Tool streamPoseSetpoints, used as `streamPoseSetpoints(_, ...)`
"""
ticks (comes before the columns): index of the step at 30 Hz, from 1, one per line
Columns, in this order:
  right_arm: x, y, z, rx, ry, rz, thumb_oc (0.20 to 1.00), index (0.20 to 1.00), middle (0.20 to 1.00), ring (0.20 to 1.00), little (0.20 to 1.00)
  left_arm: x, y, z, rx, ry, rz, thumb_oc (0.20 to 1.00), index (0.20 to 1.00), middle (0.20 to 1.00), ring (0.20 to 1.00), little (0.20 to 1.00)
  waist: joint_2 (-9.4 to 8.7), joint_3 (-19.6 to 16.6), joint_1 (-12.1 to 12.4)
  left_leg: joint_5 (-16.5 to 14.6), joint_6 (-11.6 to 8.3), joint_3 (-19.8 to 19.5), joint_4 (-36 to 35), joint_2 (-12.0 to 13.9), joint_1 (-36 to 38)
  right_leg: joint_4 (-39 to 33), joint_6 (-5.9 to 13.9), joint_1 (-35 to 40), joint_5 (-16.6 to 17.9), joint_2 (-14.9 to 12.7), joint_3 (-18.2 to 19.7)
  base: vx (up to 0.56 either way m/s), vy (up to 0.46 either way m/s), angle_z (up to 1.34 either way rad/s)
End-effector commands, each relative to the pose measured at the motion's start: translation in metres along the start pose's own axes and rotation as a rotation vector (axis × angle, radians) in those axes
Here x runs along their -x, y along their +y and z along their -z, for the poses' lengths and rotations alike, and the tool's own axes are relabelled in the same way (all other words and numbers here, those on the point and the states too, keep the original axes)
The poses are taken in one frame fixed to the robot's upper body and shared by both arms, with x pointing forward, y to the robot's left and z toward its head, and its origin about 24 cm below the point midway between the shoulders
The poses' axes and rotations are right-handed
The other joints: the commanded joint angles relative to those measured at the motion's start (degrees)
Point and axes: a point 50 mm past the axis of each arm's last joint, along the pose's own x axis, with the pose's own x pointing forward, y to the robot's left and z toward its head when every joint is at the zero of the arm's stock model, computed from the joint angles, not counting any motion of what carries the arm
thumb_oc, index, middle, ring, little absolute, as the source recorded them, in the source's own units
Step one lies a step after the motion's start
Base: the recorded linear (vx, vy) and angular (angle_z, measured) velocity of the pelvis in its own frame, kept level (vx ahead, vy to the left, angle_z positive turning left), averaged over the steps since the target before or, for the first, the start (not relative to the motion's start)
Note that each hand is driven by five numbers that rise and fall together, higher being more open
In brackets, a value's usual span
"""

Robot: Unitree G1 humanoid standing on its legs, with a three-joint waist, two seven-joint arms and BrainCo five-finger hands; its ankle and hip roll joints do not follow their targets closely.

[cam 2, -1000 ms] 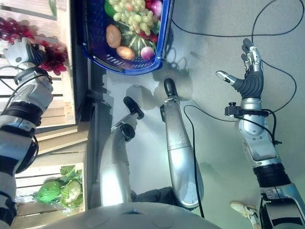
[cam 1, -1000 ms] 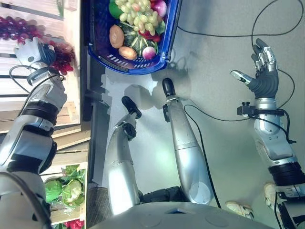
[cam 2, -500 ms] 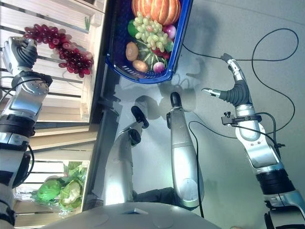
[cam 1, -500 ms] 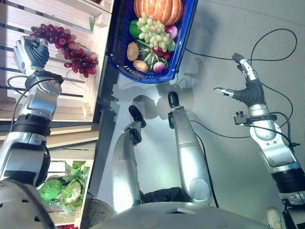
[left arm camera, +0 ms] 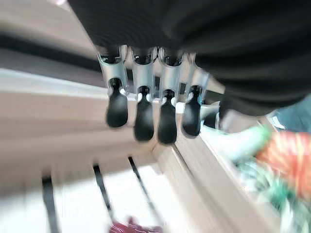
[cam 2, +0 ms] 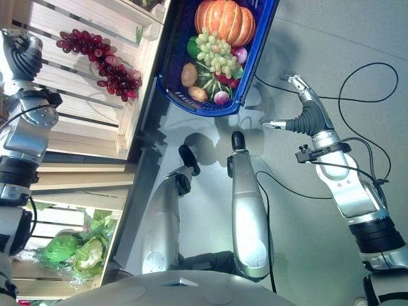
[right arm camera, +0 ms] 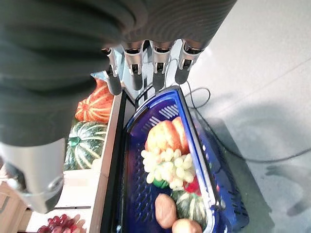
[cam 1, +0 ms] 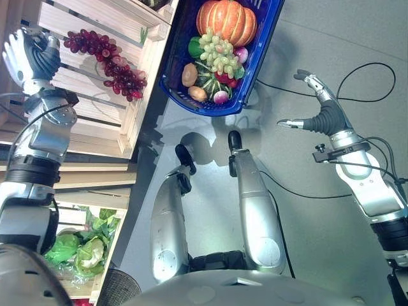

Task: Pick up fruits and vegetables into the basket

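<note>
The red grapes [cam 1: 105, 58] lie on the wooden crate [cam 1: 102, 121] at the left, just beside the left hand [cam 1: 29, 54]; its fingers hang loose, holding nothing; the bunch could roll off or break apart if grabbed badly; the crate's edge stands between grapes and blue basket [cam 1: 182, 105], already full of pumpkin [cam 1: 227, 20] and green grapes [cam 1: 218, 54]; the right hand [cam 1: 315, 115] is wide open, far right.

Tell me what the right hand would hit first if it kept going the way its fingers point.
Probably the blue basket. In its wrist view the right hand has straight fingers aimed at the basket's near rim, though depth is unclear and it might pass above it.
</note>
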Motion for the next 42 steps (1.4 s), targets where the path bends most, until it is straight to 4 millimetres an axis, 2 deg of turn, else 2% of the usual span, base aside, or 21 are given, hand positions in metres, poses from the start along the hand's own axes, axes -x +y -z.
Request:
streamPoseSetpoints(1,-0.001,-0.005,-0.016,-0.053,-0.098,0.032,1.0,1.0,1.0,1.0,1.0,-0.016,0.031,0.008,-0.301,-0.086,-0.136,1.0,1.0,1.0,1.0,1.0,-1.95,-2.6,-1.6,-6.0,3.87,4.7,1.6,-3.6,0.5,-1.8,3.01,0.9,-1.4,3.3,-0.3,0.01,-0.002,-0.05)
streamPoseSetpoints(2,-0.002,-0.006,-0.015,-0.057,-0.099,0.037,1.0,1.0,1.0,1.0,1.0,-0.017,0.03,0.008,-0.43,-0.124,-0.112,1.0,1.0,1.0,1.0,1.0,-1.83,-2.6,-2.0,-6.0,3.86,5.0,1.5,-3.6,0.2,-1.7,3.1,0.4,-1.3,3.3,-0.1,0.01,0.004,-0.04)
streamPoseSetpoints(8,-0.002,-0.013,-0.01,-0.078,-0.093,0.072,1.0,1.0,1.0,1.0,1.0,-0.015,0.013,0.014,-0.703,-0.198,0.021,1.0,1.0,1.0,1.0,1.0,-1.13,-2.6,-2.8,-5.8,3.81,5.7,1.8,-3.5,-1.1,-1.3,3.43,-1.6,-0.8,3.1,0.4,0.03,0.004,-0.11)
streamPoseSetpoints(18,-0.006,-0.02,-0.01,-0.125,-0.098,0.151,1.0,1.0,1.0,1.0,1.0,-0.009,-0.016,0.017,-0.946,-0.321,0.186,1.0,1.0,1.0,1.0,1.0,0.03,-2.6,-4.3,-5.9,3.51,7.0,2.9,-3.0,-4.9,-0.3,3.86,-6.5,-0.3,2.4,1.5,0.02,-0.006,-0.08)
streamPoseSetpoints(28,-0.007,-0.028,-0.008,-0.152,-0.102,0.224,1.0,1.0,1.0,1.0,1.0,0.005,-0.043,0.019,-0.991,-0.374,0.326,1.0,1.0,1.0,1.0,1.0,1.35,-2.6,-5.2,-5.3,2.92,7.9,3.2,-2.6,-9.4,0.3,4.22,-11.8,0.4,2.1,2.9,0.01,0.015,-0.06)
streamPoseSetpoints(42,-0.012,-0.039,-0.01,-0.163,-0.142,0.304,1.0,1.0,1.0,1.0,1.0,0.004,-0.053,0.01,-0.997,-0.352,0.313,1.0,1.0,1.0,1.0,1.0,1.66,-2.6,-5.5,-4.7,2.55,8.2,4.5,-2.1,-15.4,1.6,4.29,-18.1,0.8,2.5,3.7,0.0,-0.001,-0.03)
